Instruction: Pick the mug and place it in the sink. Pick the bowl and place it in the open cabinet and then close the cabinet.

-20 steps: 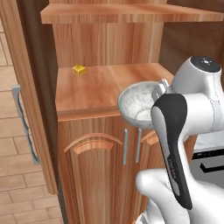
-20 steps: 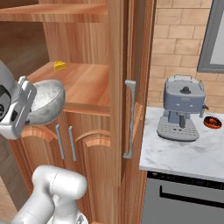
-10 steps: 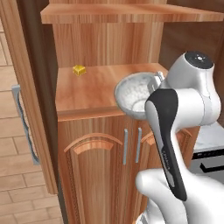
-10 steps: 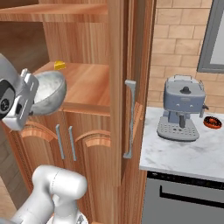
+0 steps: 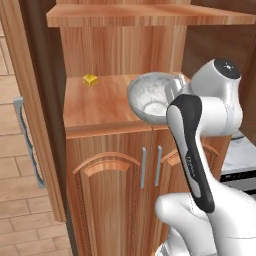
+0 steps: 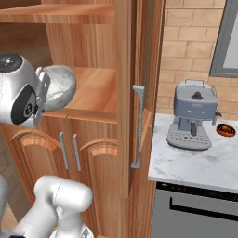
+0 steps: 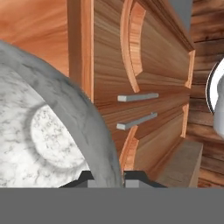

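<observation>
Where the tall reddish-brown cabinet [image 5: 125, 45] stands open, its lower shelf [image 5: 95, 102] shows bare wood grain with a small yellow block [image 5: 90, 79] lying near the back left corner, and a second shelf runs across above it. Below the shelf sit two low arched-panel doors [image 5: 117, 195] with short silver handles, and the cabinet's open door [image 6: 139, 88] carries a long silver bar handle [image 6: 137, 125] on the right side in the right base view. Brick wall lies beyond it, over a pale marble worktop [image 6: 200, 160] that bears a grey coffee machine [image 6: 194, 116] and a small orange-red dish with dark contents [image 6: 226, 129]; a dark oven front sits under the worktop. No lettering can be read anywhere, apart from a faint mark on the arm's dark forearm cover that is too small to make out. The arm rises from below, bends at the elbow and reaches toward the shelf with its wrist turned sideways. The pincer [image 7: 107, 177] is pinching the rim of the bowl [image 5: 150, 97], which is tilted with its speckled inside facing outward, over the shelf's front right edge.
</observation>
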